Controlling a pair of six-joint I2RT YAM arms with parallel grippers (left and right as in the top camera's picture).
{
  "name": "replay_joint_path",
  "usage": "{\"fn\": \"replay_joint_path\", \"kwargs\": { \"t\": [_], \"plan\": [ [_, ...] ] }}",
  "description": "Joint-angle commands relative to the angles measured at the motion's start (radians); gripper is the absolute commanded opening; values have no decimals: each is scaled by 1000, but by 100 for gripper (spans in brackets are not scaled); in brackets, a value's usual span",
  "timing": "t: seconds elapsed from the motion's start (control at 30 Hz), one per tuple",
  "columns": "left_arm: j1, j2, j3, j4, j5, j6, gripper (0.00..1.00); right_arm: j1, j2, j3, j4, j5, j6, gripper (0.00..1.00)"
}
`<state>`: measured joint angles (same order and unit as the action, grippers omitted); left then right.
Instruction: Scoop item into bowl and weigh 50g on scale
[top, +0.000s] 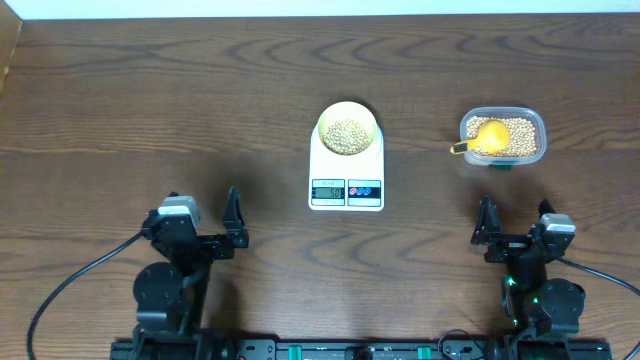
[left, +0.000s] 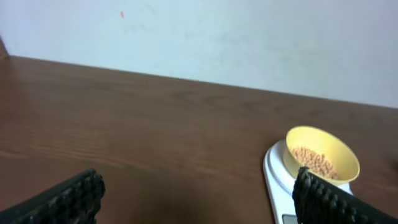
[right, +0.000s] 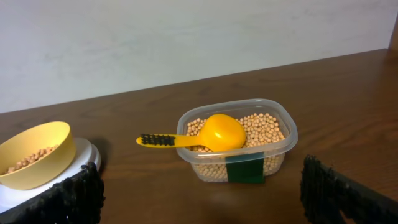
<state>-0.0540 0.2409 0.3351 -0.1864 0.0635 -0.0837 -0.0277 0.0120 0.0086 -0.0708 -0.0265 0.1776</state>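
Note:
The pale-yellow bowl (top: 347, 129) stands on the white scale (top: 346, 185) at the table's middle and holds tan beans (top: 347, 136). The bowl also shows in the left wrist view (left: 329, 149) and the right wrist view (right: 46, 149). More beans (right: 264, 127) fill the clear tub (top: 503, 137) at the right. My left gripper (top: 232, 230) is open and empty at the near left. My right gripper (top: 487, 230) is open and empty, near the front edge, in front of the tub (right: 249, 168).
A yellow measuring scoop (top: 484, 137) lies in the tub on the beans, its handle sticking out to the left over the rim; it also shows in the right wrist view (right: 221, 132). A white wall stands behind the table's far edge.

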Motion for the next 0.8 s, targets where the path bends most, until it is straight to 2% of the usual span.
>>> {"fn": "replay_joint_path", "kwargs": {
  "t": [0.0, 0.27, 0.77],
  "plan": [
    [5, -21, -74, 51, 61, 9, 99, -2, -5, -3, -3, 9, -10, 99],
    [5, -41, -132, 64, 63, 9, 99, -2, -5, -3, -3, 9, -10, 99],
    [5, -235, -299, 65, 56, 9, 99, -2, -5, -3, -3, 9, -10, 99]
  ]
}}
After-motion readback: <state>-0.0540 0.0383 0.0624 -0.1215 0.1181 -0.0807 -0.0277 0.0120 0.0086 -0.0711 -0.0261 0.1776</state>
